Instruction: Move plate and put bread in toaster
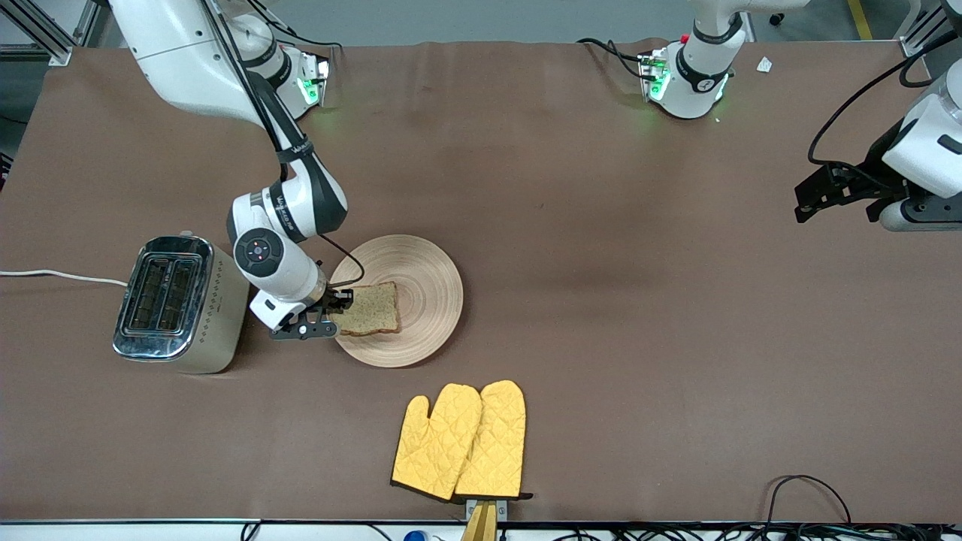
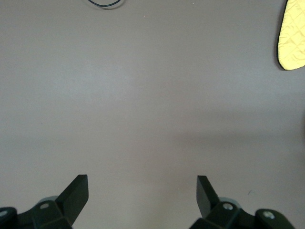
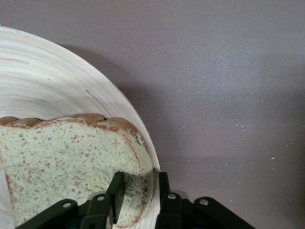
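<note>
The tan wooden plate (image 1: pixel 421 274) lies mid-table, and the slice of brown bread (image 1: pixel 372 308) rests on its part nearest the toaster (image 1: pixel 176 300). My right gripper (image 1: pixel 331 309) sits low at that plate edge. In the right wrist view its jaws (image 3: pixel 140 183) straddle the plate's rim (image 3: pixel 47 76). One finger presses on the bread (image 3: pixel 66 157) and the other sits against the outside of the rim. My left gripper (image 1: pixel 808 199) waits open over bare table at the left arm's end, with nothing between its fingers (image 2: pixel 76 191).
A pair of yellow oven mitts (image 1: pixel 460 439) lies nearer the front camera than the plate, and one mitt (image 2: pixel 293 38) shows in the left wrist view. The toaster's white cord (image 1: pixel 60 276) trails off toward the table's end. Cables lie along the front edge.
</note>
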